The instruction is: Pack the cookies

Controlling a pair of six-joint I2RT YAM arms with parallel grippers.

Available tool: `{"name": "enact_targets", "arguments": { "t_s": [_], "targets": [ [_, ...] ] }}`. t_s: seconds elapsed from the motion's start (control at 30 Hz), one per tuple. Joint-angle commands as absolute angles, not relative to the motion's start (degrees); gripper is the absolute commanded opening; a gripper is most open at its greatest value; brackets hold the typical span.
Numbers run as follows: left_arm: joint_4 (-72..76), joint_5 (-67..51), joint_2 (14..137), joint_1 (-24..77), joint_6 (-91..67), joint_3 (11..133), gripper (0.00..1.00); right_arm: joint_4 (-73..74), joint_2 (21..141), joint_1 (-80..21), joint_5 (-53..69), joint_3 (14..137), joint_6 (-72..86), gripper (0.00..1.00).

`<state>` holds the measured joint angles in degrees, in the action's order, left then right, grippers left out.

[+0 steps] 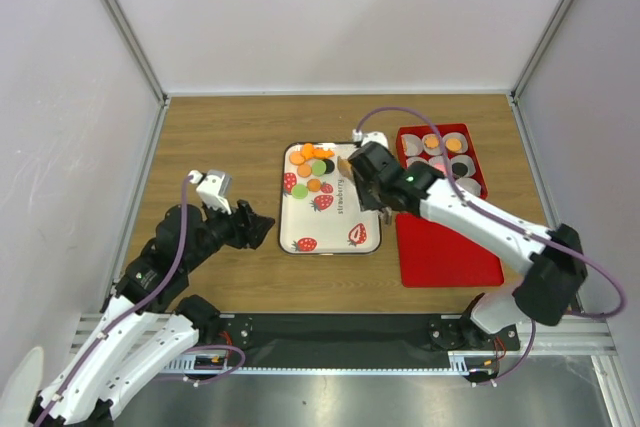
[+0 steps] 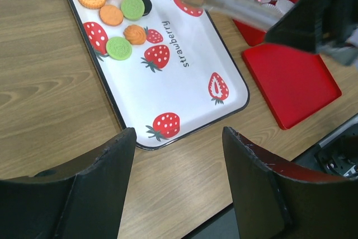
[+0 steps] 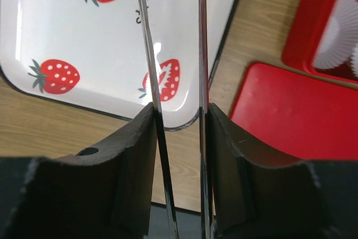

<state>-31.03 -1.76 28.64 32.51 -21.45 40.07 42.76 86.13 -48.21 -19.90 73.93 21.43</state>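
Jaws spread wide and empty, the left gripper [image 2: 179,134] hovers over the wooden surface [image 1: 220,137], just left of the strawberry tray [image 1: 335,237]. Right of the tray lies a flat red lid [image 1: 450,247]. The right gripper [image 3: 179,113] reaches over the tray's right side, its jaws clamped on a pair of metal tongs [image 3: 152,71]. Farther off, the cookies [image 1: 315,165], orange, green and black, are bunched in the tray's far left corner. A few more sit in paper cups [image 1: 468,185] inside the red box [image 1: 482,162] beyond the lid.
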Motion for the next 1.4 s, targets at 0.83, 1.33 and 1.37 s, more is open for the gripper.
{"name": "enact_targets", "arguments": {
  "t_s": [0.83, 1.33, 1.37],
  "targets": [
    [-35.33, -14.32, 60.73, 32.78, -31.81, 67.32, 0.68, 69.42, 71.98, -24.96, -13.63, 79.28, 30.5, 0.28],
    [-37.62, -13.27, 67.24, 32.78, -27.33, 69.87, 0.68, 65.05, 73.21, -23.73, -13.45, 74.45, 30.06, 0.3],
    [-36.57, -13.27, 66.8, 32.78, -27.16, 69.18, 0.68, 64.43, 73.56, -23.82, -13.53, 74.1, 29.88, 0.3]
  ]
}}
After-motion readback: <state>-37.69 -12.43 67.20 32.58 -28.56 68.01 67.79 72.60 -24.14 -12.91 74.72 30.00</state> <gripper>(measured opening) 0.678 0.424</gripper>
